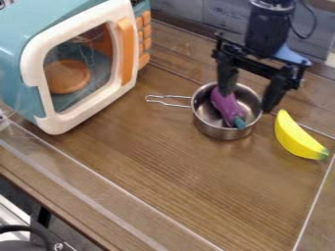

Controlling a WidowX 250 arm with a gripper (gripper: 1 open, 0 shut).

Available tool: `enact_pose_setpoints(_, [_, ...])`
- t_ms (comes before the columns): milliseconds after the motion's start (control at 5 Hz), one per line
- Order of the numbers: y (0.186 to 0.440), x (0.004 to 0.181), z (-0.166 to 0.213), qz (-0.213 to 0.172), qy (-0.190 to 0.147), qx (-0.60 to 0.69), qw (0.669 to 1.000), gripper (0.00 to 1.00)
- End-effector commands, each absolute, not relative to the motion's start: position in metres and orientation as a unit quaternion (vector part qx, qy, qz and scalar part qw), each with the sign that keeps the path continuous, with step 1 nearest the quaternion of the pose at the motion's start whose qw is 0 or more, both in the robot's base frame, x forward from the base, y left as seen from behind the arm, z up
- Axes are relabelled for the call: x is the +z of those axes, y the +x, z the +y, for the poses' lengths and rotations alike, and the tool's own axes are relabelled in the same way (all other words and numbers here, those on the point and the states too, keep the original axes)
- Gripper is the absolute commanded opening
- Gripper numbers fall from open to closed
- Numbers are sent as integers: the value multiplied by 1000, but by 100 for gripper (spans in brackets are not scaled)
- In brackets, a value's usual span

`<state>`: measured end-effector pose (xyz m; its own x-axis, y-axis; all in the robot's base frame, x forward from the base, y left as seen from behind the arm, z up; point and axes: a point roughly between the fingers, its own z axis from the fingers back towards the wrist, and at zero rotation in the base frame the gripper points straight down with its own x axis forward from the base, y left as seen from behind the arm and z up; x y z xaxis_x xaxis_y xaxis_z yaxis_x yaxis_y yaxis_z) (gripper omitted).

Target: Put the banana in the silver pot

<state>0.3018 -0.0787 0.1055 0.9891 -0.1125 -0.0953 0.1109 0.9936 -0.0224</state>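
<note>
Pointing straight down, gripper (253, 91) wide open btwn silver pot (225, 111) & banana (299, 136).

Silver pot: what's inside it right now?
The silver pot holds a purple eggplant with a green stem, lying across it. The pot floor beneath the eggplant is covered. The banana lies outside, on the table.

Soft, even light falls on the brown wood-grain worktop (144, 167), bright enough to read its grain. The small round shiny metal pot (210, 123) shows pale glints on its rim and casts only a faint shadow. A whitish sheen lies along the clear sheet at the near edge. The picture is small and coarse; the black pincer (257, 91) looks slightly smeared, perhaps from motion.
</note>
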Motion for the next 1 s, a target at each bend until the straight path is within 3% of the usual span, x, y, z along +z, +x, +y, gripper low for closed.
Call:
enact_pose_setpoints(0, [314, 114, -100, 8, -19, -64, 998, 100])
enact_pose_setpoints(800, [332, 74, -139, -41, -27, -74, 996, 100])
